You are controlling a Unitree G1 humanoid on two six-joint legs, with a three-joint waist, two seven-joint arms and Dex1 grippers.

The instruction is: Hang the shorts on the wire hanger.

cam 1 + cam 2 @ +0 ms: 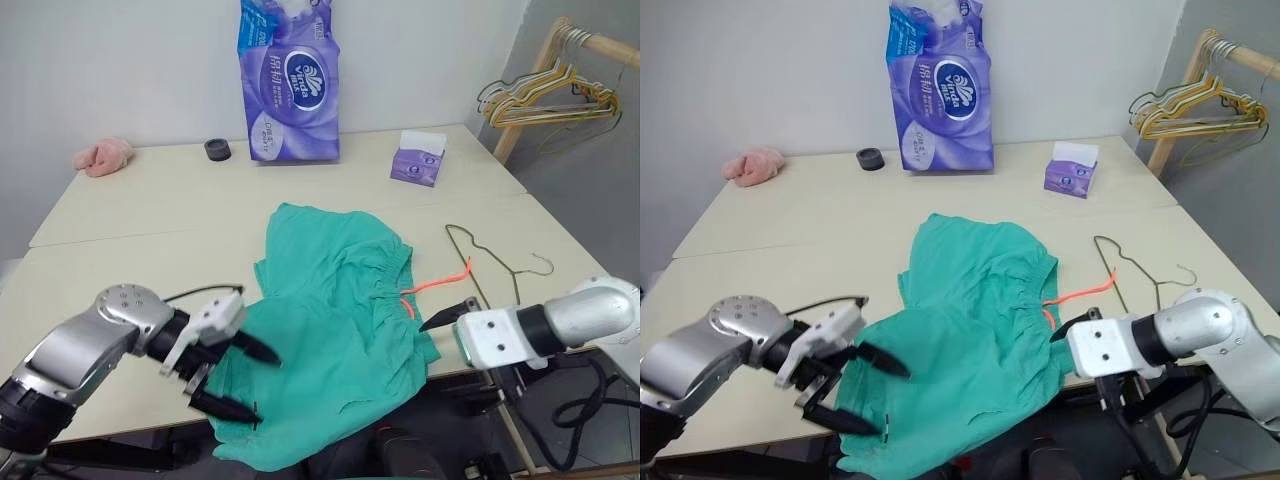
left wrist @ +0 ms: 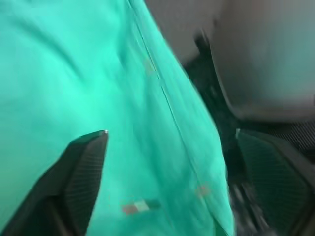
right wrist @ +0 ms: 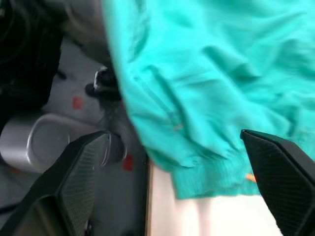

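The teal-green shorts (image 1: 340, 320) lie crumpled on the table (image 1: 150, 215), waistband to the right, with their lower part hanging over the front edge. An orange drawstring (image 1: 440, 283) trails from the waistband toward the wire hanger (image 1: 490, 265), which lies flat on the table just right of the shorts. My left gripper (image 1: 265, 388) is open at the shorts' lower left part, fingers spread above the fabric and holding nothing. At the waistband's right end my right gripper (image 3: 173, 132) is open too, its jaws wide in the right wrist view with the cloth beyond them.
A tall purple tissue pack (image 1: 290, 80), a black tape roll (image 1: 218, 149) and a small purple tissue box (image 1: 418, 160) stand at the table's back. A pink fuzzy cloth (image 1: 103, 155) lies far left. Gold and pale hangers (image 1: 545, 95) hang on a wooden rack at the right.
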